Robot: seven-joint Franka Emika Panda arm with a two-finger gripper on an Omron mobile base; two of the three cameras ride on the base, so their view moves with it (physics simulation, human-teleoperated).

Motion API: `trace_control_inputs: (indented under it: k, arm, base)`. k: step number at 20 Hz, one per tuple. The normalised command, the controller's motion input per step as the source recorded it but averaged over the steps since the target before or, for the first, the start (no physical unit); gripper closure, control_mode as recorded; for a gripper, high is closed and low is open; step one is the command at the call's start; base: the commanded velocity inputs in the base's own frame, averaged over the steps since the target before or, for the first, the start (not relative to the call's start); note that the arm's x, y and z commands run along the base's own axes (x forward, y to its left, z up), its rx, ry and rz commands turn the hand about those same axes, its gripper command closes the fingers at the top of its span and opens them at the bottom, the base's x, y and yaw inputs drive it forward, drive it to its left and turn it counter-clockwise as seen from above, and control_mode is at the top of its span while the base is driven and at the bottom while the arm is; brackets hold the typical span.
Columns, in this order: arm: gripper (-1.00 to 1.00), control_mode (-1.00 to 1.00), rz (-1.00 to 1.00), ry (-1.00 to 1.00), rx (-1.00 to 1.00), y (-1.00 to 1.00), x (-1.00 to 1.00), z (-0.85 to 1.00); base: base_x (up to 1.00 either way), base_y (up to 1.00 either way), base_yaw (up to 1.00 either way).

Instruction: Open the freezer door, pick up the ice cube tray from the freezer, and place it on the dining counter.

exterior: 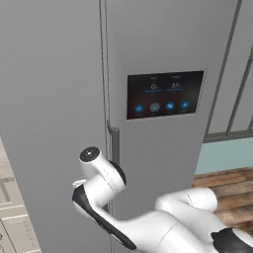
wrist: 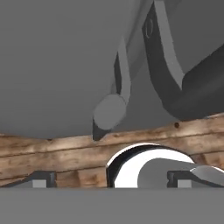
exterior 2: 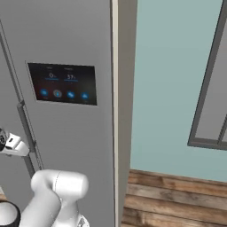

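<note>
The freezer door is the plain gray panel on the left, and it stands shut against the door beside it. A gray bar handle runs down beside the seam, and my arm's wrist hangs just below and in front of it. In the hand view two bar handles run side by side over the gray door faces, with wooden floor beneath them. My gripper is open, its fingertips set wide apart with nothing between them. The freezer's inside and the ice cube tray are hidden behind the shut door. The dining counter is out of view.
The neighbouring fridge door carries a dark touchscreen panel. Right of the fridge are a teal wall, a dark window frame and wooden flooring. A cream cabinet sits at the lower left.
</note>
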Motion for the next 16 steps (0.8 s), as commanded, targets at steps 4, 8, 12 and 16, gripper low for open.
trace_control_inputs:
  k: [4,8,12,16]
  arm:
    - [-1.00,-1.00,0.00,0.00,0.00,0.00,0.70,-0.48]
    - [-1.00,-1.00,0.00,0.00,0.00,0.04,0.62,-0.47]
    - [-1.00,-1.00,0.00,0.00,0.00,0.22,0.43,-0.39]
    - [-1.00,-1.00,0.03,-0.07,0.00,-0.06,0.21,-0.19]
  base:
    - [0.00,0.00,0.00]
    - [0.00,0.00,0.00]
    - [0.00,0.00,0.00]
    - [0.00,0.00,0.00]
